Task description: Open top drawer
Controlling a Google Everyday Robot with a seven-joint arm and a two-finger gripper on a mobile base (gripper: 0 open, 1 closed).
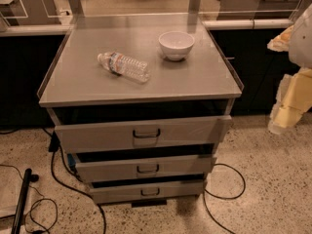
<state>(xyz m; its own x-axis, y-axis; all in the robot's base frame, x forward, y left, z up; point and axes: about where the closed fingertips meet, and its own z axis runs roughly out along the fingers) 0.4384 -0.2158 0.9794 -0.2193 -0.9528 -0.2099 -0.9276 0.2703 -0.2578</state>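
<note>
The top drawer [97, 136] is the widest grey front of three in a grey metal cabinet. Its small dark loop handle [146, 133] sits at the centre. The front stands a little out from under the cabinet top, with a dark gap above it. My gripper [287, 104] hangs at the right edge of the view, pale yellow and white. It is to the right of the cabinet, higher than the top drawer, and apart from it. It touches nothing that I can see.
A clear water bottle [124, 67] lies on its side on the cabinet top [204, 79], with a white bowl [176, 45] behind it. Two narrower drawers [146, 168] sit below. Black cables [229, 189] and a dark pole [22, 199] lie on the speckled floor.
</note>
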